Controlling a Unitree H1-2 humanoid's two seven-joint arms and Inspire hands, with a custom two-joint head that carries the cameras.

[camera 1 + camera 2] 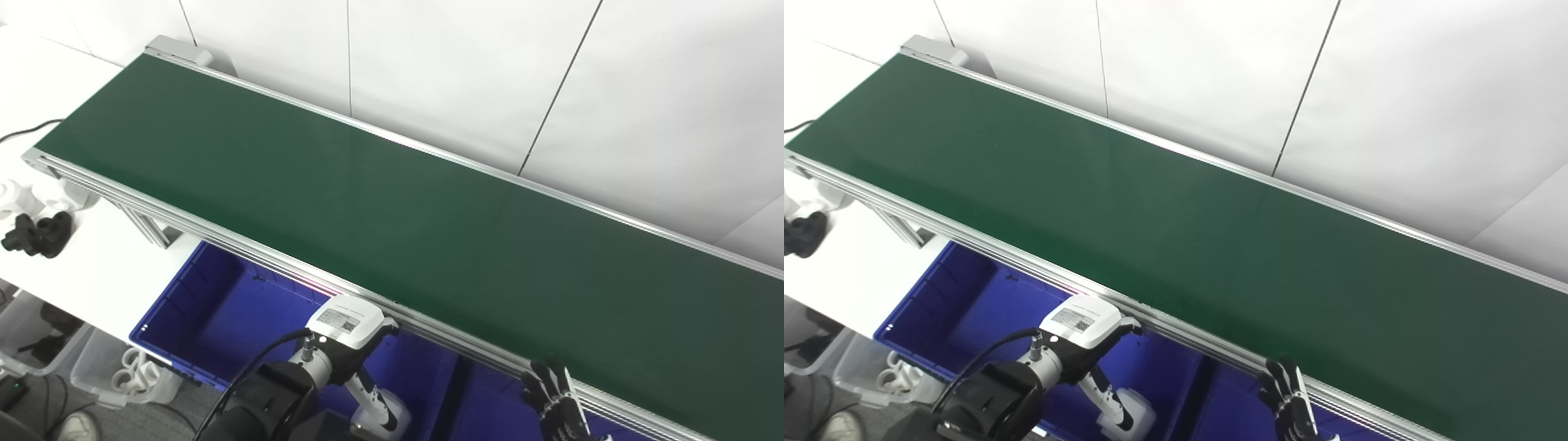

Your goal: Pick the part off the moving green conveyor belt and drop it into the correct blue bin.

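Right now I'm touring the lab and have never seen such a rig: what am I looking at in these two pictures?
Both pictures come from cameras side by side on a humanoid robot's head, looking down at the same scene. The long green strip is a conveyor belt, and nothing lies on it. Blue bins stand under its near edge. The left hand hangs over a bin with a white part at its fingertips; whether it grips the part is unclear. The right hand waits by the belt's edge, fingers straight and empty. Spare black parts sit on the white table at far left.
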